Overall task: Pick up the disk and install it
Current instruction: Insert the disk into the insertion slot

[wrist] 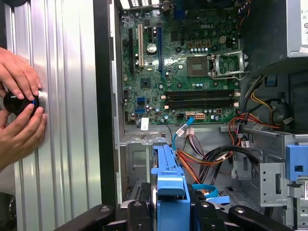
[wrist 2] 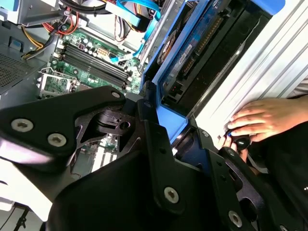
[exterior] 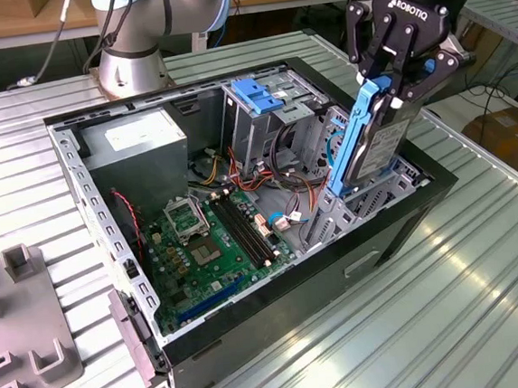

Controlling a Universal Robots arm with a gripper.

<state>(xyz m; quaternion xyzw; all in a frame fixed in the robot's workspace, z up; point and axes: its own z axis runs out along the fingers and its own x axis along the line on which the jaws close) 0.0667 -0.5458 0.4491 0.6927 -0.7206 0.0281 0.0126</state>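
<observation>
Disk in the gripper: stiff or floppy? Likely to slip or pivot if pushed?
Probably stiff: the disk is a metal slab in a plastic frame. Likely dense for its size. The gripper clamps only its upper end, so it may pivot if pushed.

A line of white capital lettering point(exterior: 409, 10) runs down the black body of my gripper point(exterior: 397, 87), plain in the exterior view. A white label point(exterior: 135, 130) with fine dark print lies on top of the grey power supply point(exterior: 151, 158); its lines are too small to make out. In the second wrist view, the disk point(wrist 2: 211, 38) bears a blue-edged sticker point(wrist 2: 185, 52) with small print. In the first wrist view, a short white word point(wrist: 210, 30) is printed on the green motherboard point(wrist: 192, 72). A small white tag point(wrist: 144, 123) sits at the board's edge, its print unclear.
</observation>
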